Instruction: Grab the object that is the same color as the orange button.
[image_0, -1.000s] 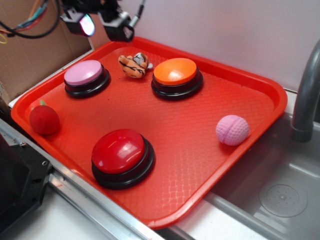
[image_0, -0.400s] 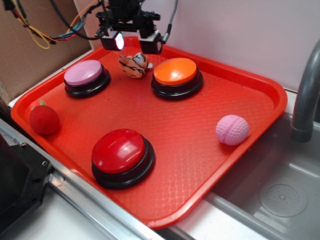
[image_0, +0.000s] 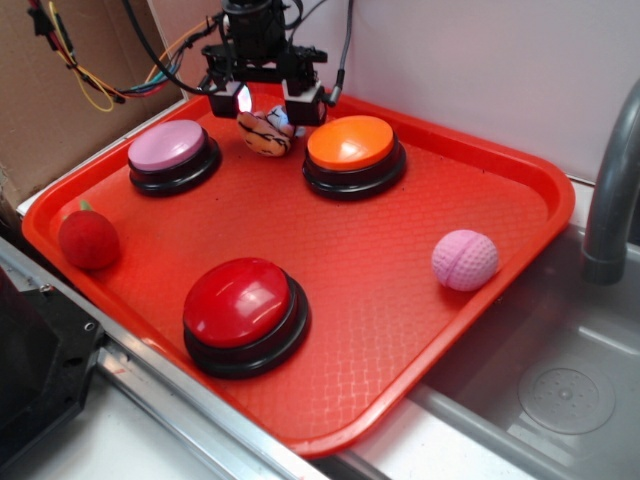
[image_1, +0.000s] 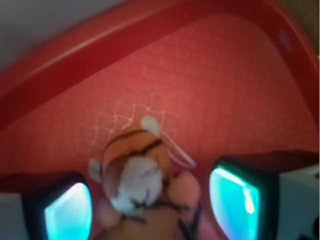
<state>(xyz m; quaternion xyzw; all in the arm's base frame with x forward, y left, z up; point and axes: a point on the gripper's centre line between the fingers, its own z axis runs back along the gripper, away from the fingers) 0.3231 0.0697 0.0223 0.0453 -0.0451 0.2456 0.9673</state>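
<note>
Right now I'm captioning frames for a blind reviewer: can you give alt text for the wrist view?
A small plush tiger, orange with black stripes and a white face, sits between the open jaws of the gripper, whose two fingers glow turquoise at the bottom corners. Behind it the red tray rises to its raised rim.

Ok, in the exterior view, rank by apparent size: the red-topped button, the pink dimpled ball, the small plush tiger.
1. Red-topped button, largest, though nearest the camera.
2. Pink dimpled ball.
3. Small plush tiger, smallest, but farthest away and partly hidden by the claw.

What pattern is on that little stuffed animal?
The tiger toy is orange with black stripes and a white face, clearest in the wrist view.
</note>
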